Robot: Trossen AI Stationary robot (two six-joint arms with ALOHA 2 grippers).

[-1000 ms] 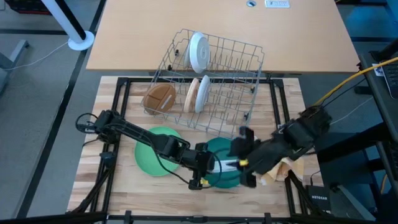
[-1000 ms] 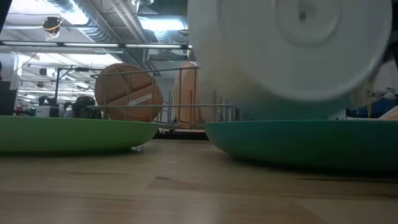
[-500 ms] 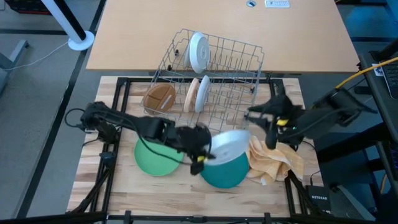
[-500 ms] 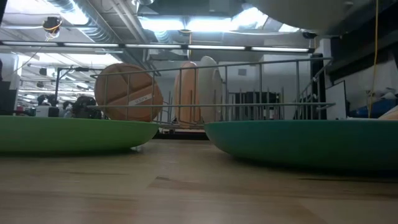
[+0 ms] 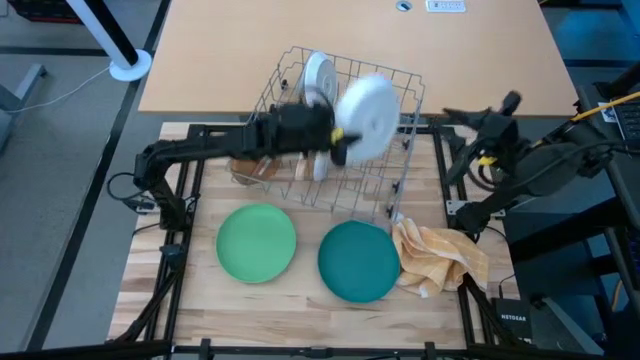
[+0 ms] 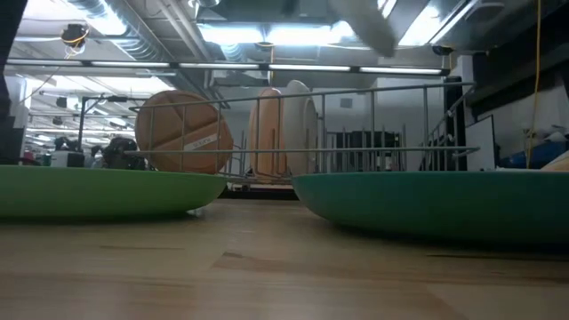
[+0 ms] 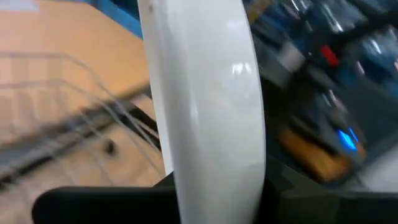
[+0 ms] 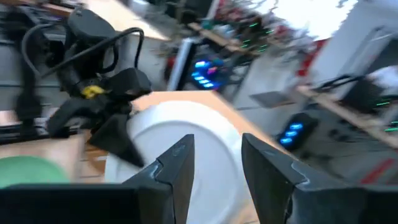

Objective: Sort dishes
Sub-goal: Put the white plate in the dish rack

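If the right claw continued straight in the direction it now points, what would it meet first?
Most likely the white plate that the left claw carries above the wire rack. It fills the right claw's line of sight between its open fingers, though the depth is unclear.

The wire rack (image 5: 340,130) stands at the table's far side, with plates upright in it. Above it the left gripper (image 5: 335,135) holds a plate (image 5: 366,117). Nearer the front lie two plates (image 5: 257,243) (image 5: 359,260) side by side, a cloth (image 5: 440,256) just right of them.
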